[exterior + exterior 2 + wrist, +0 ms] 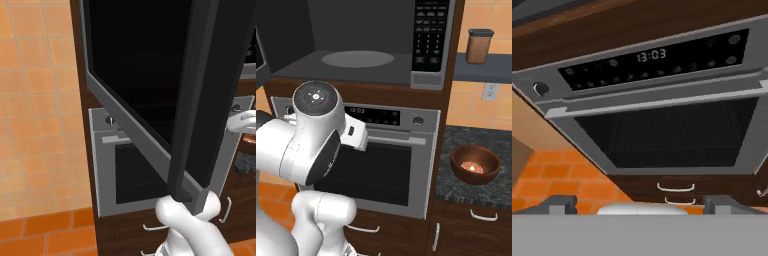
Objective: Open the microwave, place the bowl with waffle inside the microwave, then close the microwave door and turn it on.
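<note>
The microwave (361, 45) stands open above the oven (391, 160), its dark grey cavity bare to the room with the round turntable (357, 59) lying flat on the floor of it and the black keypad panel (428, 35) running down its right side. The microwave door (145, 75) is swung out wide toward the robot, a big black glass sheet in a grey border, and its long dark bar handle (192, 95) cuts down across the left base view in front of the glass. The bowl (475, 164) sits on the dark speckled counter (456, 137) to the right of the oven, well apart from the microwave, reddish-brown and deep, with the waffle (472, 167) lying in the bottom of it. The arm (311, 145) is bent low in front of the oven, and the gripper (640, 204) points at the oven's black window; its two dark fingertips (562, 204) stand far apart with nothing between them. The oven's clock (651, 55) reads 13:03, with a knob (540, 89) at the left end of its panel. Below are dark wooden drawers with pale curved handles (676, 188), and orange floor tiles (557, 175) spread to the side. A brown canister (479, 46) rests on a shelf up on the right.
</note>
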Available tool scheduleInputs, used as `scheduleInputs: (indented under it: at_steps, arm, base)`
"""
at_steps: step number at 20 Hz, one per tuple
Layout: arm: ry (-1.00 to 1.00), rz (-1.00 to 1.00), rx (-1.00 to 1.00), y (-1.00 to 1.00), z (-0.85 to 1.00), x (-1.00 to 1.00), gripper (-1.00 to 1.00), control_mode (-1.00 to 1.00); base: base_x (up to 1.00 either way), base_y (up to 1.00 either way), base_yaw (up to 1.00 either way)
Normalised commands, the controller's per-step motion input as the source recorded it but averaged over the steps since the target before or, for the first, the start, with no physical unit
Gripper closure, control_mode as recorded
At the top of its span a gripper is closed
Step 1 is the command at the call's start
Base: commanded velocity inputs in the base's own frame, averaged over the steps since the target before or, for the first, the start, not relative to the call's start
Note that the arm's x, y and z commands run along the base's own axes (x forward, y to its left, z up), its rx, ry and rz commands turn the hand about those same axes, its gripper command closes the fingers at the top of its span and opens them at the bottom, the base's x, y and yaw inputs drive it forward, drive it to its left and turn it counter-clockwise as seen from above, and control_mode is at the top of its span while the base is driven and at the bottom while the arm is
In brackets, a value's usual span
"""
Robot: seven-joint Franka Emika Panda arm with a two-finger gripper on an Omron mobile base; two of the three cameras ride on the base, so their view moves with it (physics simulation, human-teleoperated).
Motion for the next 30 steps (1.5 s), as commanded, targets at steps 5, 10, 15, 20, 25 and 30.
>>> scheduleInputs:
  at_steps: [5, 10, 15, 20, 25, 30]
  arm:
    - [0.11, -0.58, 0.02, -1.00, -1.00, 0.19, -1.00, -1.00]
    - [0.14, -0.42, 0.18, -1.00, -0.59, 0.14, -1.00, -1.00]
    - [0.15, -0.19, 0.43, -1.00, -0.16, 0.30, -1.00, -1.00]
    - [0.09, -0.19, 0.40, -1.00, -0.06, 0.55, -1.00, -1.00]
    - [0.23, -0.04, 0.41, -1.00, -0.37, 0.89, -1.00, -1.00]
    - [0.15, -0.03, 0.32, -1.00, -0.61, 0.97, -1.00, -1.00]
  base:
    - [0.00, 0.00, 0.00]
    - [0.00, 0.00, 0.00]
    - [0.00, 0.00, 0.00]
    - [0.00, 0.00, 0.00]
    - [0.00, 0.00, 0.00]
    - [0.00, 0.00, 0.00]
